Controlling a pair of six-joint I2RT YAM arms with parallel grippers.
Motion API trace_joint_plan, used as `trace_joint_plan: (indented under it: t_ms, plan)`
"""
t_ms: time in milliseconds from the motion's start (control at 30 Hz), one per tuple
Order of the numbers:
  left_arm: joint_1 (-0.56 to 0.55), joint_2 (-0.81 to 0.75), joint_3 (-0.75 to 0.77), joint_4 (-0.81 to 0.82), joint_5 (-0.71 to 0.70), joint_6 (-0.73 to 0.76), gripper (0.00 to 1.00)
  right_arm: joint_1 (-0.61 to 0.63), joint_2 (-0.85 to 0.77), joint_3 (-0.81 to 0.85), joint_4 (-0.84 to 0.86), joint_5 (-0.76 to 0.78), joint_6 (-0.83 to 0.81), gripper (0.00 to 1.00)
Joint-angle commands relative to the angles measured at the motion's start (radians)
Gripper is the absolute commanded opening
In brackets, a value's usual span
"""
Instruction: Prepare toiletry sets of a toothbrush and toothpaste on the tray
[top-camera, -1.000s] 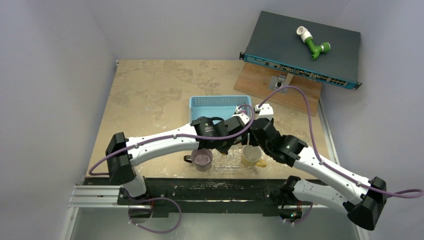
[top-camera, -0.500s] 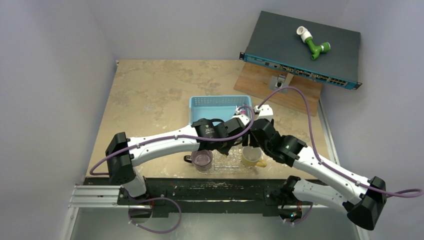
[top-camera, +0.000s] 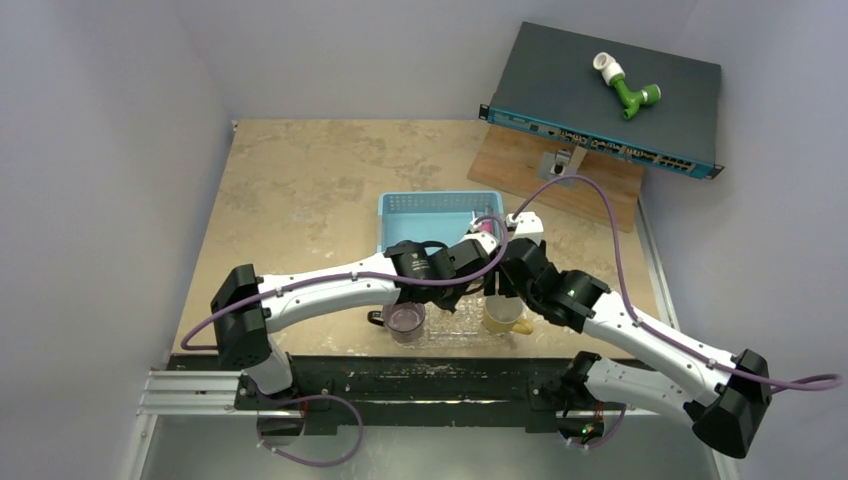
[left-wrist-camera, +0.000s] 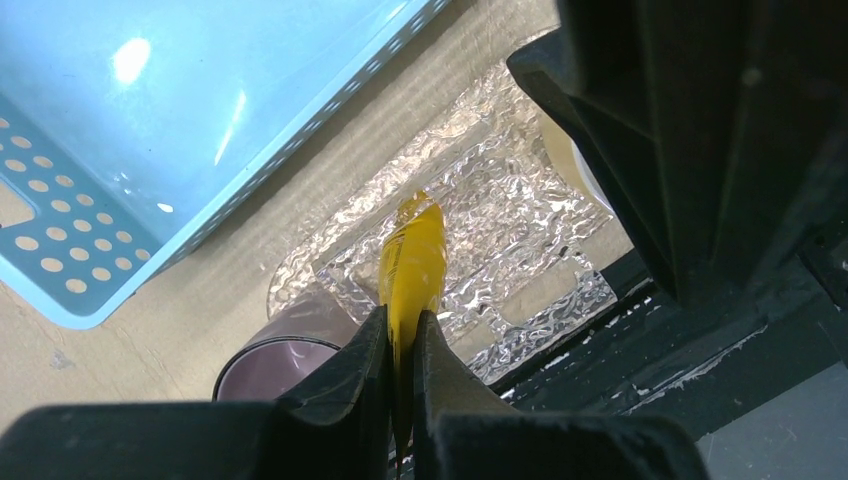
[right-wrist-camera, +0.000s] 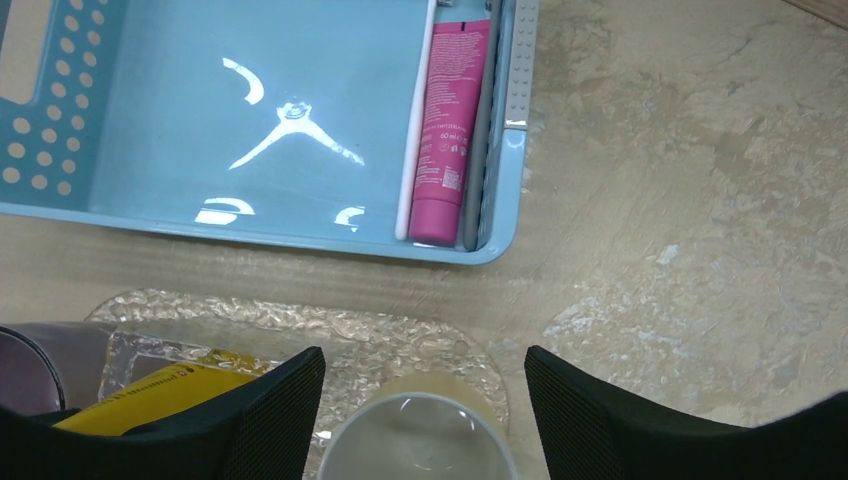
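Light-blue basket (right-wrist-camera: 250, 232): pink toothpaste tube (right-wrist-camera: 445, 130) laid along its right wall, flanked by a white toothbrush (right-wrist-camera: 418, 110) and a grey toothbrush (right-wrist-camera: 485, 120).
Clear textured tray (right-wrist-camera: 300, 320): set just beside the basket.
Yellow toothpaste tube (right-wrist-camera: 165, 395): seen over the tray's left end.
Pale cup (right-wrist-camera: 420, 402): framed between the spread fingers of the right gripper (right-wrist-camera: 423, 370).

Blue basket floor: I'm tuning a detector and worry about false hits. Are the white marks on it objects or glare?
Right wrist view: the white streaks on the basket floor are reflected light, not objects; the pink toothpaste beside them is sharp. Left wrist view: soft bright spots on the same floor are glare too, and the tray sparkles all over.
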Motion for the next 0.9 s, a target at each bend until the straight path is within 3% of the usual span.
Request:
trace_joint_plan:
  t_ms: [0, 867]
  plan:
    - [0.006, -0.011, -0.040, -0.032, -0.021, -0.009, 0.00, -0.003, -0.009, 0.016, 0.061, 0.008, 0.018, 0.76]
    - [0.005, -0.030, -0.083, -0.068, -0.043, -0.021, 0.00, -0.003, 0.012, 0.017, 0.078, -0.007, 0.017, 0.78]
